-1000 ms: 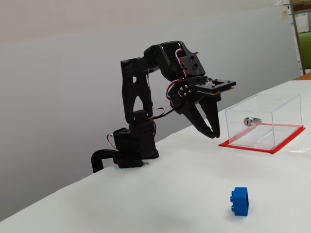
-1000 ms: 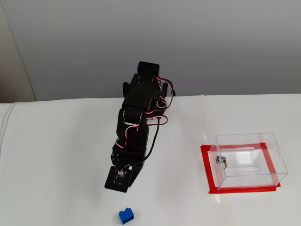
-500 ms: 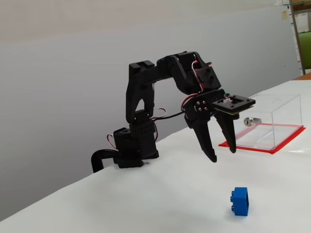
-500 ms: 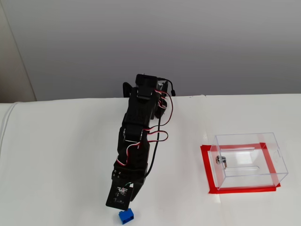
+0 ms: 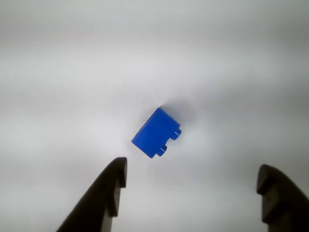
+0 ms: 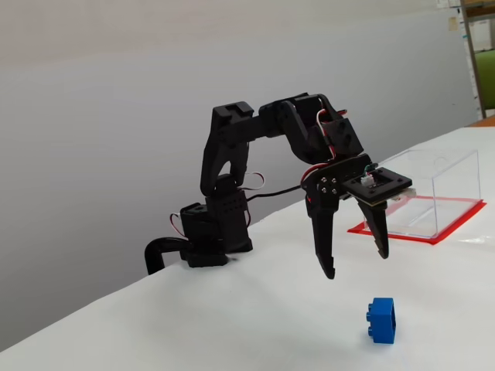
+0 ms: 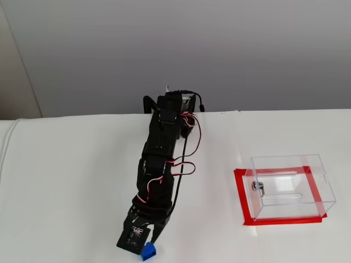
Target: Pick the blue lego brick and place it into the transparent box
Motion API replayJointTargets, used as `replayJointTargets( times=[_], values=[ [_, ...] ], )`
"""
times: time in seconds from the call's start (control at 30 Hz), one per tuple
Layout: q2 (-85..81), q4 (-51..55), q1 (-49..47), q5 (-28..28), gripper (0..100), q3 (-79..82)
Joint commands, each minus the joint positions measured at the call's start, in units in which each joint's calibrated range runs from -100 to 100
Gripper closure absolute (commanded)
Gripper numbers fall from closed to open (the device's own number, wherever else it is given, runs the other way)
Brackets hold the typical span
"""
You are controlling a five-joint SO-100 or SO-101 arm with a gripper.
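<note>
White tabletop point(image 6: 232, 325) fills the scene, backed by a plain grey wall point(image 6: 116, 116). On it the blue lego brick point(image 5: 156, 132) is seen lying on its side, with its studs turned sideways rather than upward; in a fixed view it point(image 6: 381, 320) rests alone on the bare surface, just below and a little in front of the black fingertips. The gripper point(image 6: 354, 264) is held above the brick with its jaws spread wide, nothing between them, and no contact with the brick is made. In the wrist view the two dark fingers point(image 5: 104, 198) are seen at the lower corners, with the brick between and beyond them. The black arm point(image 7: 159, 159) is stretched forward from its base. The transparent box point(image 7: 290, 186) is set on a red base, well apart from the brick.
</note>
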Motion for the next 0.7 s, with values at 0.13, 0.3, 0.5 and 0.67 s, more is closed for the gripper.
replayJointTargets(
  times=[0.13,0.3,0.5,0.67],
  values=[
    [1.56,-0.83,0.1,-6.06,70,-8.64],
    [3.51,-1.0,0.18,-10.55,70,-9.55],
    [4.95,-1.7,0.92,-14.99,70,-9.55],
    [5.71,-4.22,0.77,-16.6,70,-9.73]
  ],
)
